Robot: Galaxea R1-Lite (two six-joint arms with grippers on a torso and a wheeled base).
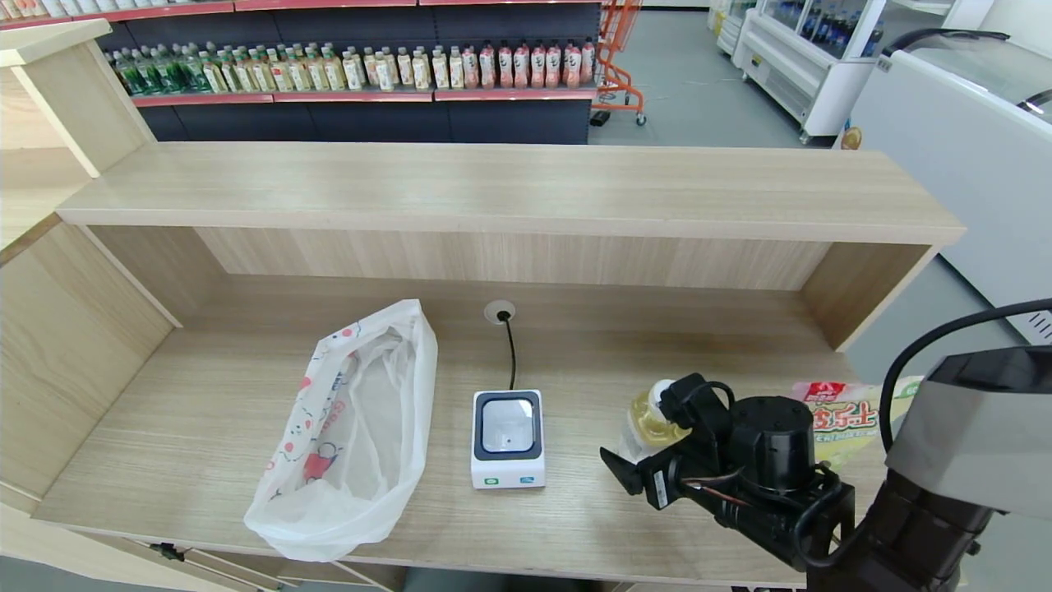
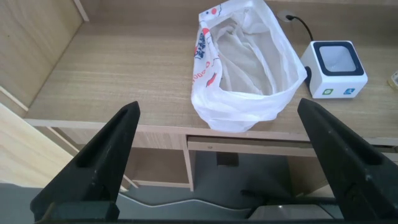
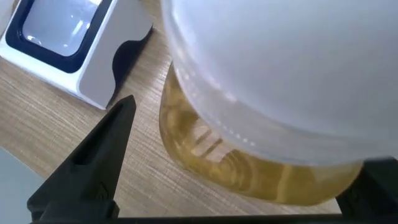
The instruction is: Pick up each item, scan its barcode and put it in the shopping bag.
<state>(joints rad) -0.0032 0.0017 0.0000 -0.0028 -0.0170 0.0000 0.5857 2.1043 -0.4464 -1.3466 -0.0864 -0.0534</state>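
Pick step in hand: right gripper (image 1: 651, 437) straddles the bottle (image 1: 643, 421), jaws spread, not yet clenched. Bottle sits on the counter (image 1: 205, 427), just right of the scanner (image 1: 508, 438). Next we close, lift, and find the barcode. Left gripper (image 2: 217, 121) is released, facing the bag (image 1: 345, 427).

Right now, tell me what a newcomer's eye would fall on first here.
The right gripper, open astride a bottle of yellow liquid at the right end of the counter. Next, the white scanner in the middle and the shopping bag lying open to its left.
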